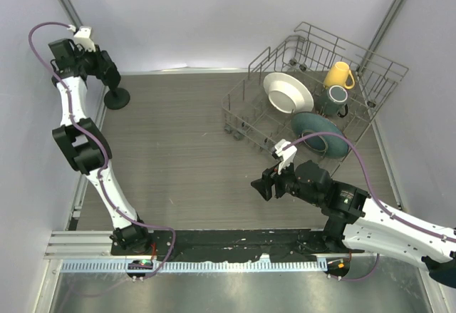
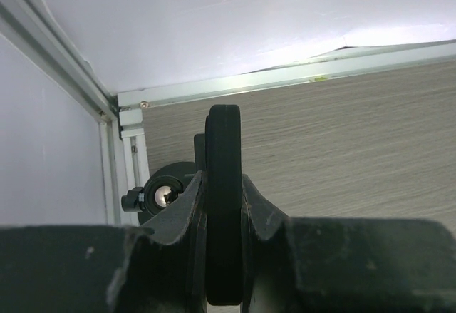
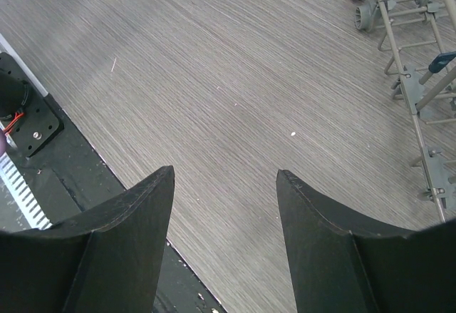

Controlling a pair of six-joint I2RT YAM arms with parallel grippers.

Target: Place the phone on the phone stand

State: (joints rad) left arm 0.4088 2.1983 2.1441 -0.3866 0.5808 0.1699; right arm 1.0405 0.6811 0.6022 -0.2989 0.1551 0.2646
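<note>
- Closely, wrist view: left gripper clamps thin black slab phone edge-on; small black disc-base stand just left, beyond.
- Overhead: phone indistinguishable.
- Right gripper agape, empty.

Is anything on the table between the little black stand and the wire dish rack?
No. In the top view, only bare tabletop lies between the phone stand and the dish rack.
</note>
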